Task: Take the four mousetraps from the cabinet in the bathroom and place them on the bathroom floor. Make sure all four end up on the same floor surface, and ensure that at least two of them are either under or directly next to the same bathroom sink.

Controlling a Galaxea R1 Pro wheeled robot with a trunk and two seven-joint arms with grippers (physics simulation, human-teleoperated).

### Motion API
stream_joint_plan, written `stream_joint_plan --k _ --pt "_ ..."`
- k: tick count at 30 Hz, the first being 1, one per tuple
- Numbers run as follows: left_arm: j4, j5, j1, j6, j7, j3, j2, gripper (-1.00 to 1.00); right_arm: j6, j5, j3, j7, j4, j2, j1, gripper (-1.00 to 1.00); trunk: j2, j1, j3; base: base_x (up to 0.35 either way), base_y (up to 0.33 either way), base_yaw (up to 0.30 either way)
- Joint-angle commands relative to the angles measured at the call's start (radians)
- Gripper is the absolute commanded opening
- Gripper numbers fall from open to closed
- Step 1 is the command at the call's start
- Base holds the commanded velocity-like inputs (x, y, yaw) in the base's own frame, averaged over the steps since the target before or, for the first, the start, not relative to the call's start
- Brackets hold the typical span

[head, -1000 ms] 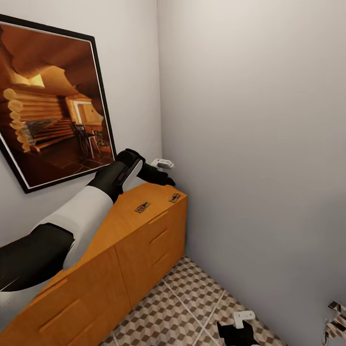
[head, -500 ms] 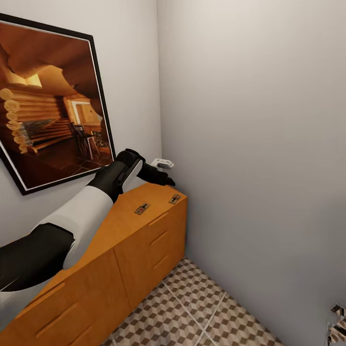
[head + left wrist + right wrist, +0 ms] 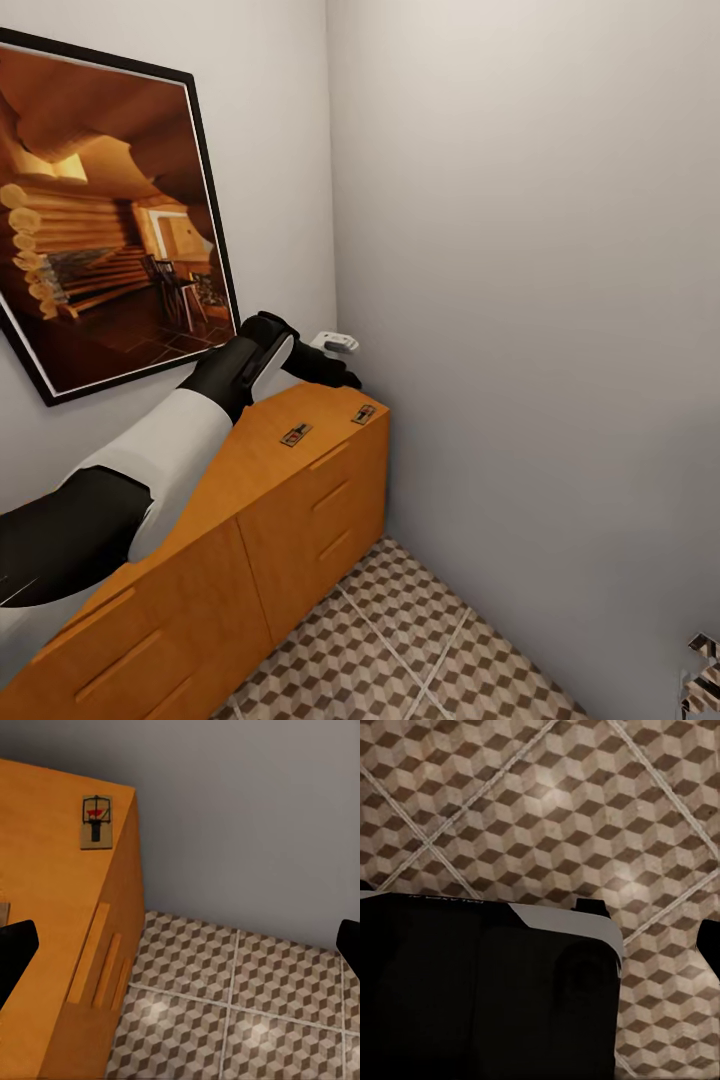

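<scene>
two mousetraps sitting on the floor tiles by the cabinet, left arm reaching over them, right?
Not on the tiles: the head view shows both mousetraps on top of the cabinet near its far end. The left arm does reach over them.

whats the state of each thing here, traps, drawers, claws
near dark flat mousetrap: lying flat on the cabinet top, untouched
far dark flat mousetrap: flat at the top's end corner, untouched
orange-brown wooden cabinet: all visible drawers shut
left claw: open, empty, above the cabinet's far end
right claw: over the cube-pattern tiled floor, open or shut unclear
</scene>
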Motion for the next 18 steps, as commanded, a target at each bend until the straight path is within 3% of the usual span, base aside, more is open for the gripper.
stream_joint_plan --k 1,10,18 --pt "0.000 0.010 -0.001 0.005 0.005 -0.003 0.001 1.00 0.000 -0.011 0.008 0.004 0.001 0.000 0.000 1.00 -0.002 0.001 -0.002 0.000 0.000 0.000" --pt "0.000 0.011 0.000 0.005 0.005 -0.004 0.002 1.00 0.017 -0.011 0.007 0.006 0.001 0.001 0.002 1.00 -0.002 0.001 -0.002 0.014 0.000 0.000" --pt "0.000 0.011 0.001 0.005 0.005 -0.005 0.002 1.00 0.019 -0.011 0.007 0.007 0.000 0.001 0.002 1.00 -0.002 0.001 -0.002 0.207 0.000 0.000"
